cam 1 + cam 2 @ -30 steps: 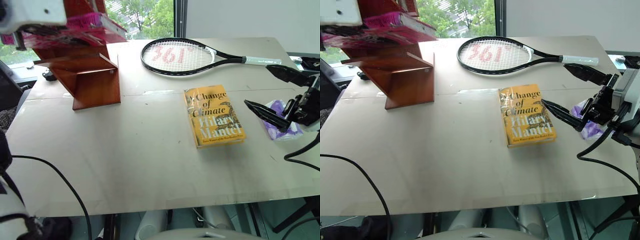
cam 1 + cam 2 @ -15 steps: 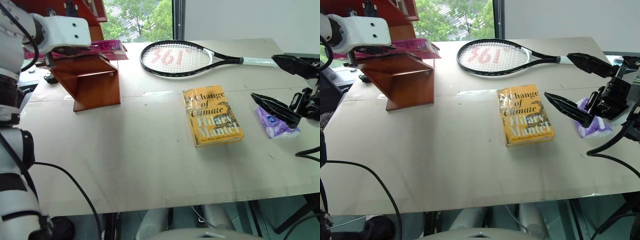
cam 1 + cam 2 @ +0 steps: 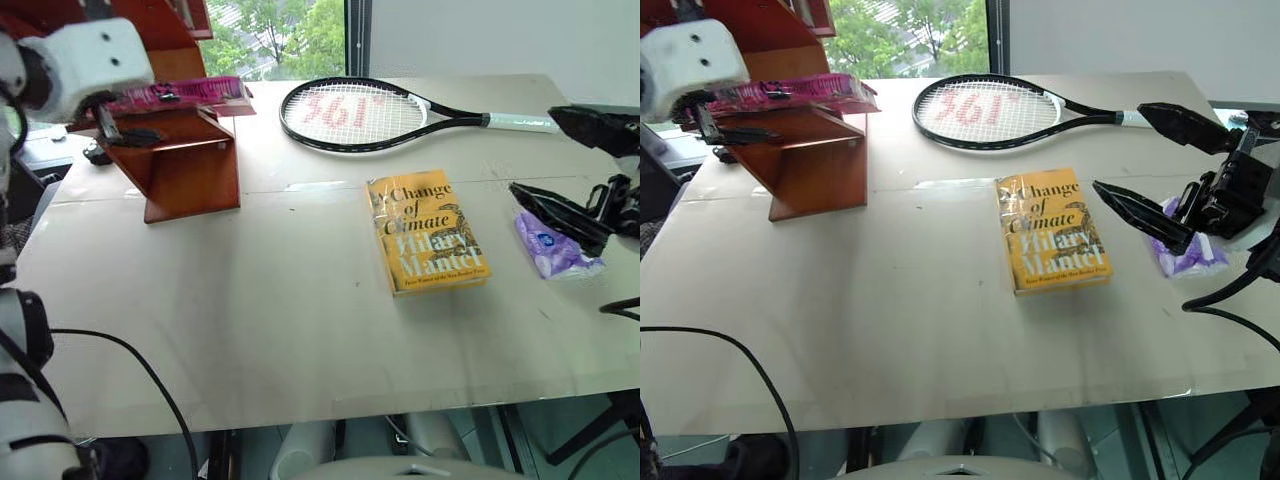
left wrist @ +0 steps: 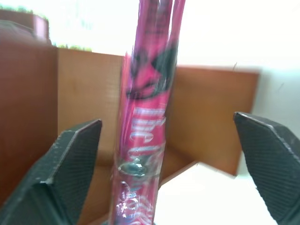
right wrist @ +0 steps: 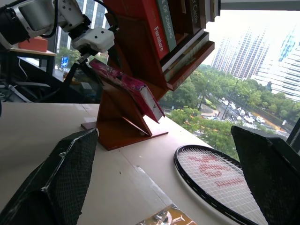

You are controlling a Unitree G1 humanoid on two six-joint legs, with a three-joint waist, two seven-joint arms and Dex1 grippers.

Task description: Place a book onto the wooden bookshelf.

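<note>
The pink book lies flat on a ledge of the reddish-brown wooden bookshelf at the table's far left. My left gripper is open at the book's near end, one black finger above it and one below. In the left wrist view the book stands edge-on between the wide-spread fingers, touching neither. My right gripper hovers open and empty over the table's right side. Its wrist view shows the book resting on the shelf.
A yellow-orange paperback lies mid-table. A black tennis racket lies at the back. A purple packet sits under my right gripper. More books stand on the shelf's upper ledges. The table is bare in front.
The book was lowered onto the ledge. My left gripper then opened and let go of it. The right gripper stayed open and nearly still.
</note>
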